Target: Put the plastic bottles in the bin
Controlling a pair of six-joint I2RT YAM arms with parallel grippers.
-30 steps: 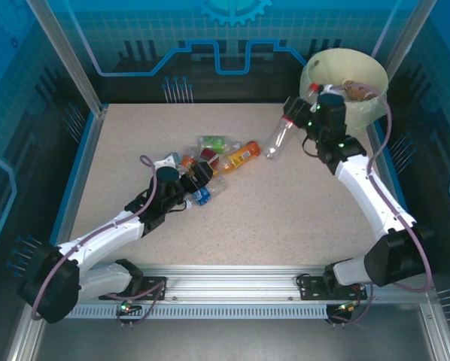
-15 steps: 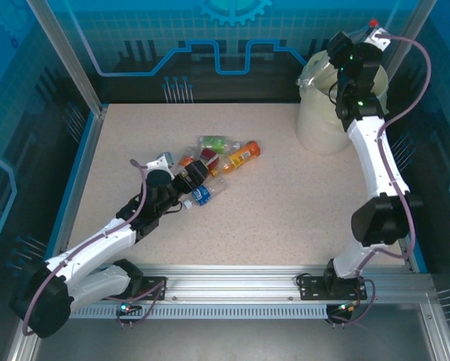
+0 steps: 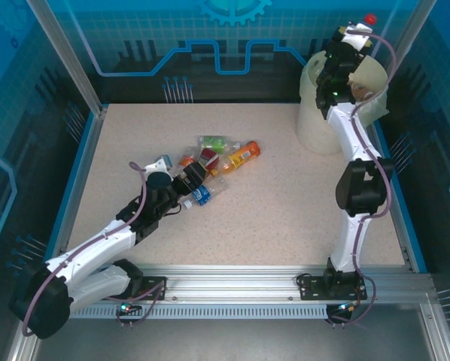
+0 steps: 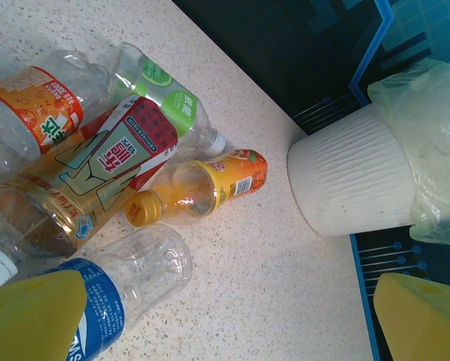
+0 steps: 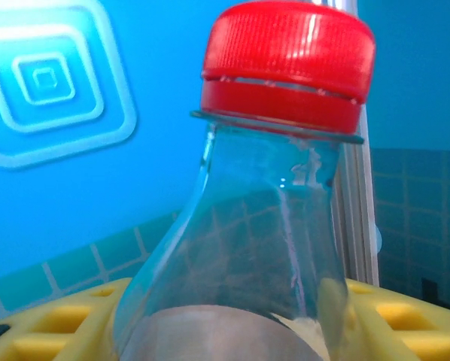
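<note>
Partway through, judging by the layout. Clamped in the right gripper (image 3: 358,30): one clear red-capped bottle (image 5: 263,226), squeezed across the body below the shoulder, cap uppermost, raised over the bin (image 3: 315,128) at two o'clock on the table (image 3: 285,226). Not yet released, so not yet binned. Inside the bin, something brownish below the rim, possibly bottles already dropped; too masked by the arm to count.

Left to clear: a pile lying just toward ten o'clock from the table's middle, well apart from the bin. Hovering at its seven o'clock edge, the left gripper (image 3: 189,186), jaws wide apart and closed on nothing, yellow fingers (image 4: 29,316) flanking the nearest bottle.

Counted in the pile from the left wrist view:
- one orange-label bottle (image 4: 37,113)
- one green-label bottle (image 4: 161,86)
- one red-and-brown-label bottle (image 4: 97,165)
- one orange-capped bottle (image 4: 202,184)
- one blue-label bottle (image 4: 127,286)

Five for certain, all lying on their sides and touching or overlapping; a stray white cap at nine o'clock in that view hints at a sixth. Plus one bottle in the right grip, one bin, two grippers.
</note>
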